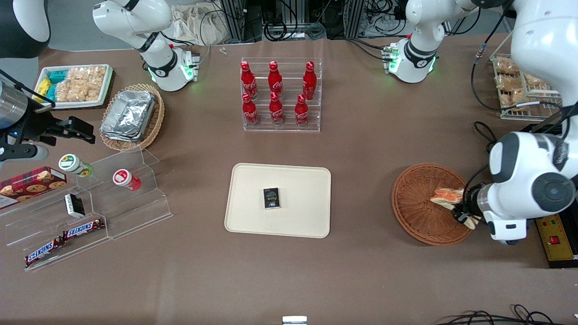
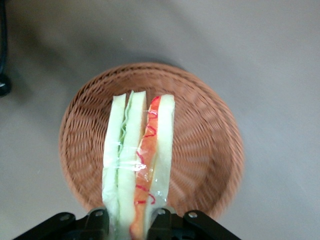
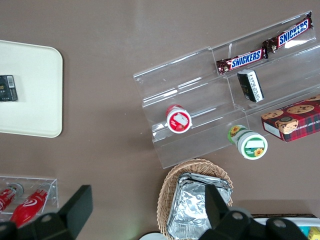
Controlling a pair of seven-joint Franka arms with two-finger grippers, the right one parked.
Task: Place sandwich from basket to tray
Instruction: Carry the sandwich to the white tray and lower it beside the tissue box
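Observation:
The sandwich (image 1: 447, 197) (image 2: 140, 160), pale bread with an orange-red filling, is clamped between the fingers of my left gripper (image 1: 457, 204) (image 2: 131, 220), which is shut on it. It hangs above the round orange-brown woven basket (image 1: 417, 212) (image 2: 200, 135), lifted off the weave. The cream rectangular tray (image 1: 298, 180) (image 3: 35, 75) lies in the middle of the table, well off toward the parked arm's end from the basket, with a small black box (image 1: 272, 198) on it.
A clear rack of red cola bottles (image 1: 280, 95) stands farther from the front camera than the tray. A pale oval basket of foil trays (image 1: 131, 115), a clear step shelf with snacks (image 1: 90, 207) and a white snack tray (image 1: 74, 83) lie toward the parked arm's end.

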